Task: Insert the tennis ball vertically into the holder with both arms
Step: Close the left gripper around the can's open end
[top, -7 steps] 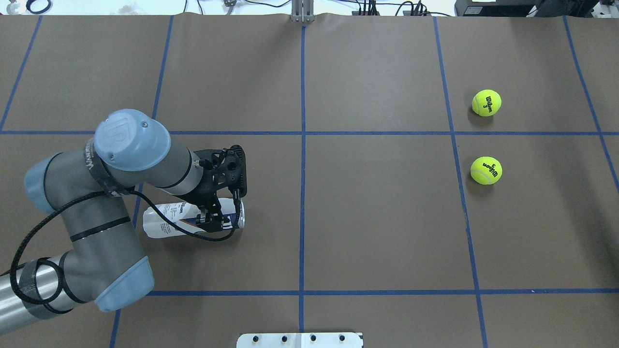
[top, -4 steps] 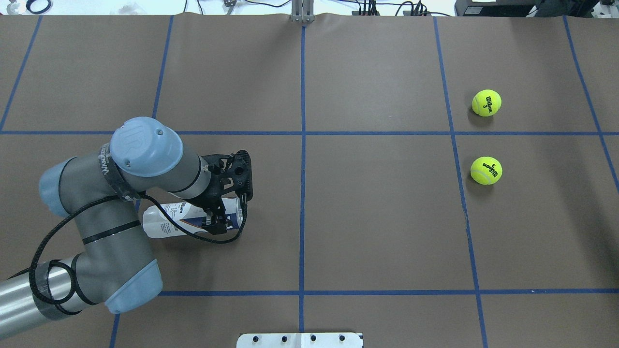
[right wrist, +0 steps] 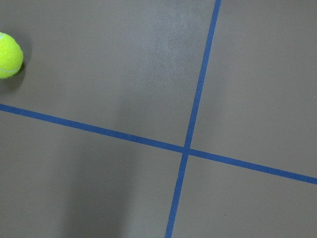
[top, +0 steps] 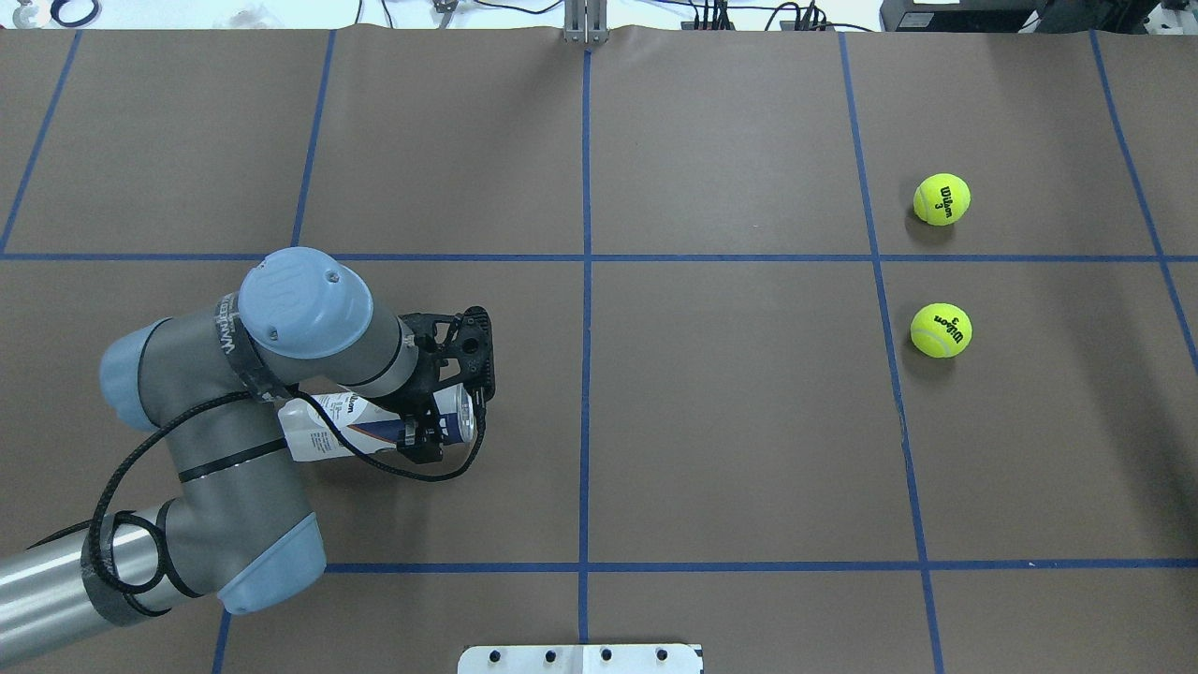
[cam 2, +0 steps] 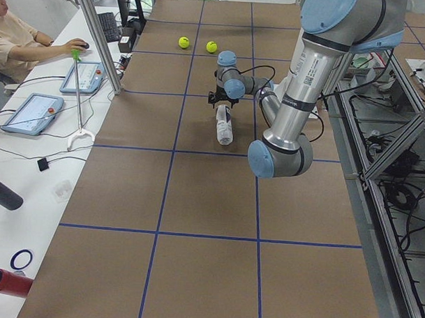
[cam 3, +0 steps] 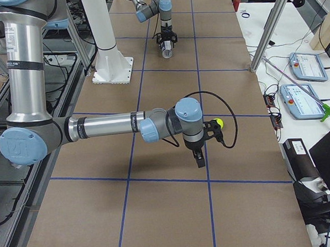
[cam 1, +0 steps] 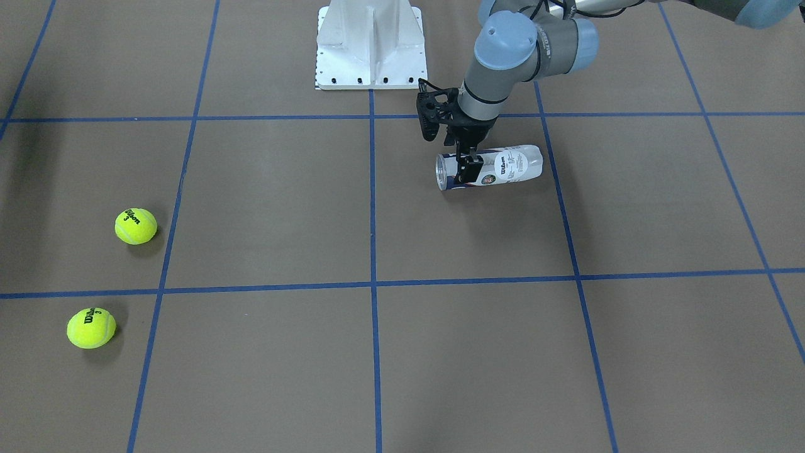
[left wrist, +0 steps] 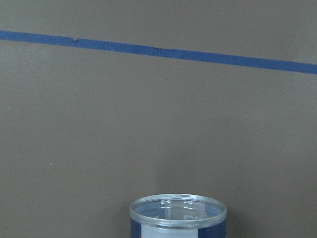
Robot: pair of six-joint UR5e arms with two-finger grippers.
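Note:
The holder (top: pixel 328 421) is a clear can with a navy-and-white label. It lies on its side at the left of the table, open silver rim toward the middle. It also shows in the front view (cam 1: pixel 509 165) and at the bottom of the left wrist view (left wrist: pixel 178 215). My left gripper (top: pixel 426 426) (cam 1: pixel 468 167) straddles it near the rim and looks open. Two yellow tennis balls (top: pixel 942 198) (top: pixel 941 329) lie at the far right. My right gripper (cam 3: pixel 200 157) shows only in the right side view, above the table near a ball (cam 3: pixel 218 122); I cannot tell whether it is open or shut.
The white pedestal base (cam 1: pixel 371 38) stands at the robot's edge of the table, in the middle. Blue tape lines cross the brown table cover (top: pixel 730 421). Operators' desks with tablets (cam 2: pixel 32 111) line the far side.
The left arm's gripper has moved down toward the holder. The holder and balls have stayed in place.

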